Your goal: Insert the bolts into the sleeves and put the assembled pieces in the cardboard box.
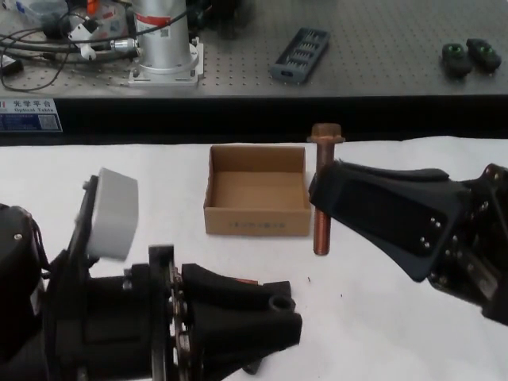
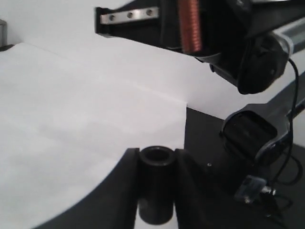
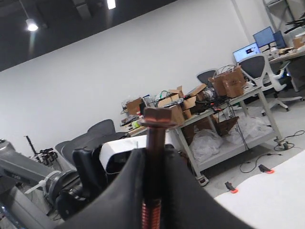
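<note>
High view: at the near left, the left gripper (image 1: 282, 313) is seen closed around a black sleeve (image 2: 156, 191), which is held upright with its open bore facing up. Farther back and toward the middle, the cardboard box (image 1: 258, 214) is set on the white-covered table (image 1: 373, 317); nothing is seen on the part of its floor that shows. Just right of the box, a copper bolt (image 1: 321, 230) is held upright, head up, clamped along its shank by the right gripper (image 1: 321, 194).

The bolt is seen apart from the sleeve, its thread hanging above and beyond the bore in the left wrist view. The task is judged to be at an early stage: both parts are grasped, but insertion has not been made, and the placing of an assembled piece in the box is left to do.

On the far table, cables (image 1: 48, 40), a silver post base (image 1: 163, 40), a black ribbed rack (image 1: 299, 53) and two dark parts (image 1: 471, 55) are seen, well apart from the work. The box wall beside the bolt is judged the one nearby obstacle.
</note>
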